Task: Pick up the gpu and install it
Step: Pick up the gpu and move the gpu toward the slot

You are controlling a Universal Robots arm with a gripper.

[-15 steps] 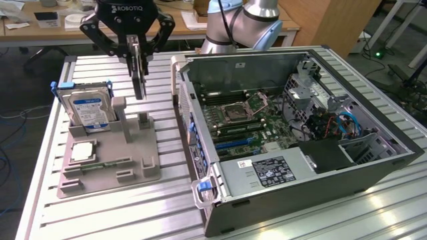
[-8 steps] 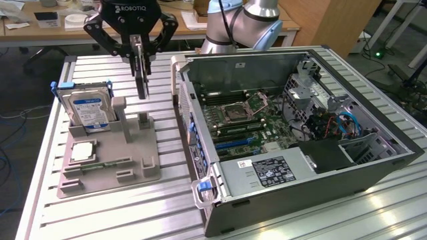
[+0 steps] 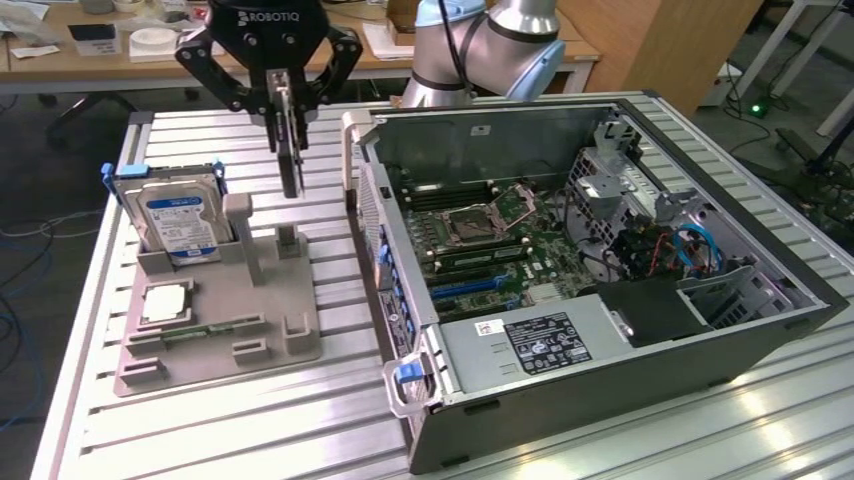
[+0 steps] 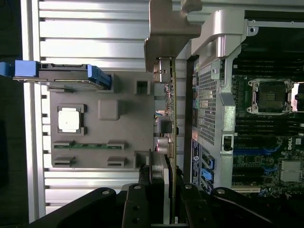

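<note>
So gripper [image 3: 286, 104] is pinching the gpu [image 3: 290, 160] by its top edge, looks thin, stiff n fragile imo.

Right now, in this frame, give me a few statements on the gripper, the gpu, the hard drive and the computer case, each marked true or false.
1. The gripper is shut on the gpu, which hangs on edge. True.
2. The gpu is seated in the motherboard. False: it is held up over the gray holder tray, outside the computer case.
3. The hard drive stands upright in the gray holder tray. True.
4. The computer case is closed by its side panel. False: it lies open, with the motherboard showing.
</note>
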